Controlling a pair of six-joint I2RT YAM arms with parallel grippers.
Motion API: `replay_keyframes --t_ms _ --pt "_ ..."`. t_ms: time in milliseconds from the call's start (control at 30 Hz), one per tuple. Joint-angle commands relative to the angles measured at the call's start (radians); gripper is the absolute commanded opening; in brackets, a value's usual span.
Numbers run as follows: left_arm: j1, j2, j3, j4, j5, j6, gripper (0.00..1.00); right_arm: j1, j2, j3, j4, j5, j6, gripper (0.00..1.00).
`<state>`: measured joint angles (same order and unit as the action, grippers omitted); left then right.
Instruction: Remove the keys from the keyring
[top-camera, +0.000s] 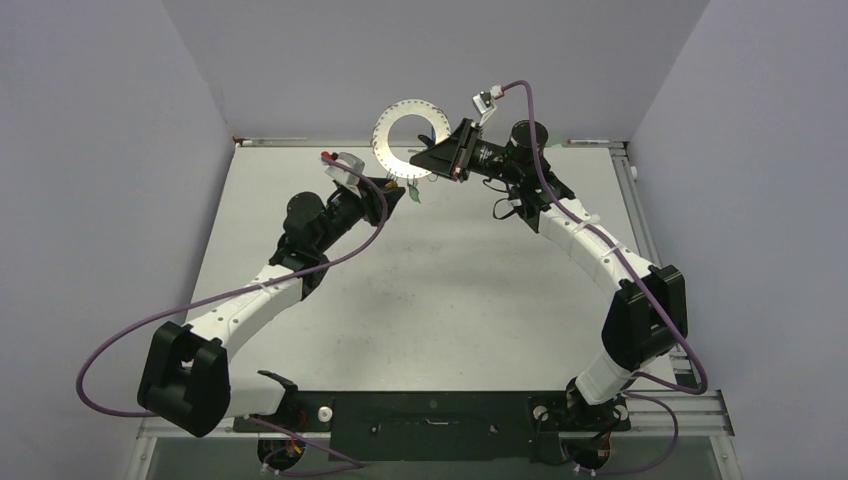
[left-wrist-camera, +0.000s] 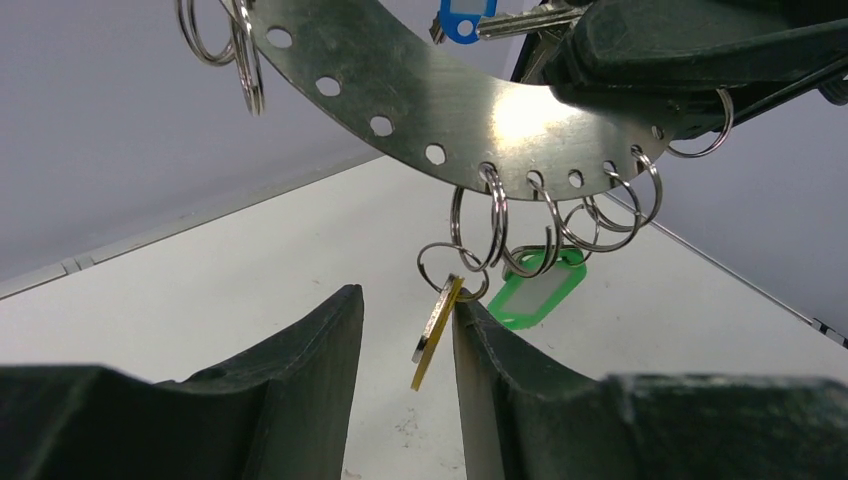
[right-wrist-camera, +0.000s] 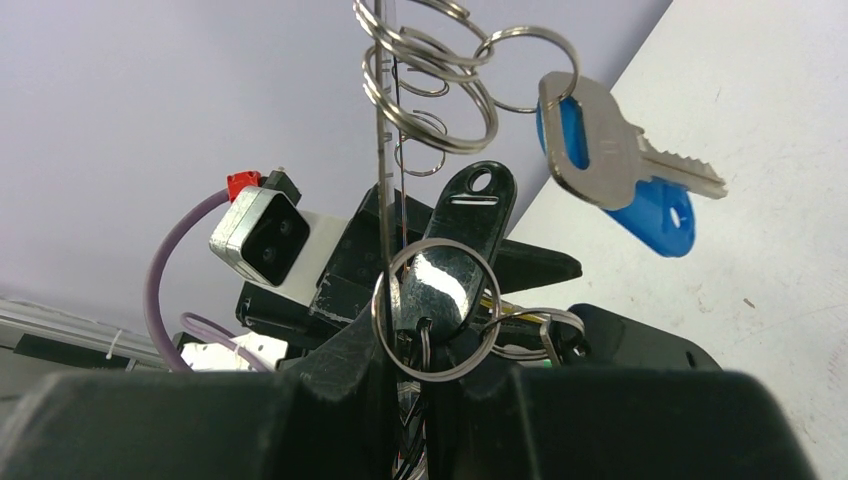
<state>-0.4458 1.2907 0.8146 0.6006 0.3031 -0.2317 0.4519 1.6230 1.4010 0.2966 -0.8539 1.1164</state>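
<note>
My left gripper (left-wrist-camera: 407, 302) points about level under the keyring (left-wrist-camera: 430, 100), jaws apart, with nothing clamped. Between them hangs the yellow key (left-wrist-camera: 437, 335), edge-on to me, its long axis near upright with the lower end tilted a little to the left. In the wrist view there is a clear gap between the key and the finger on the left (left-wrist-camera: 320, 340). Its upper edge touches, or all but touches, the finger on the right (left-wrist-camera: 490, 350). The key dangles from a small wire ring (left-wrist-camera: 450, 272) linked to the keyring's lower rim, so I judge the pull must go down, away from that rim. Just to the right hangs a green tag (left-wrist-camera: 540, 292). My right gripper (top-camera: 437, 160) is clenched on the keyring's right edge, holding it above the table (top-camera: 450, 280).
</note>
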Motion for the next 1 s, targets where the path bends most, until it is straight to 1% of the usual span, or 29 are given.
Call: replay_keyframes --t_ms 0,100,167,233,267,300,500,567,600,833,967 --pt "-0.007 0.006 0.052 0.062 0.001 -0.003 0.33 -0.01 -0.051 0.039 0.067 -0.011 0.006 0.05" --pt "-0.007 0.003 0.054 0.058 0.014 -0.004 0.25 -0.016 -0.053 0.041 0.067 -0.01 0.01 0.05" --pt "-0.005 -0.003 0.052 0.051 0.027 -0.006 0.17 -0.023 -0.053 0.04 0.063 -0.008 0.013 0.05" --pt "-0.006 -0.015 0.051 0.041 0.044 -0.005 0.05 -0.032 -0.055 0.033 0.055 -0.005 0.015 0.05" --pt "-0.007 -0.025 0.048 0.032 0.053 -0.001 0.02 -0.036 -0.056 0.027 0.044 0.0 0.014 0.05" --pt "-0.007 -0.037 0.045 0.019 0.06 0.002 0.0 -0.04 -0.057 0.019 0.037 0.003 0.017 0.05" --pt "-0.007 -0.118 0.027 -0.126 0.074 0.048 0.0 -0.05 -0.076 -0.049 0.036 0.003 0.034 0.05" --pt "-0.007 -0.132 0.046 -0.214 0.073 0.058 0.0 -0.049 -0.085 -0.086 0.048 -0.009 0.038 0.05" --pt "-0.005 -0.133 0.063 -0.291 0.08 0.072 0.0 -0.048 -0.089 -0.104 0.053 -0.019 0.039 0.05" --pt "-0.007 -0.089 0.191 -0.55 0.143 0.171 0.0 -0.048 -0.119 -0.216 0.107 -0.068 0.02 0.05" --pt "-0.008 -0.041 0.258 -0.691 0.221 0.292 0.0 -0.051 -0.13 -0.3 0.148 -0.106 0.005 0.07"
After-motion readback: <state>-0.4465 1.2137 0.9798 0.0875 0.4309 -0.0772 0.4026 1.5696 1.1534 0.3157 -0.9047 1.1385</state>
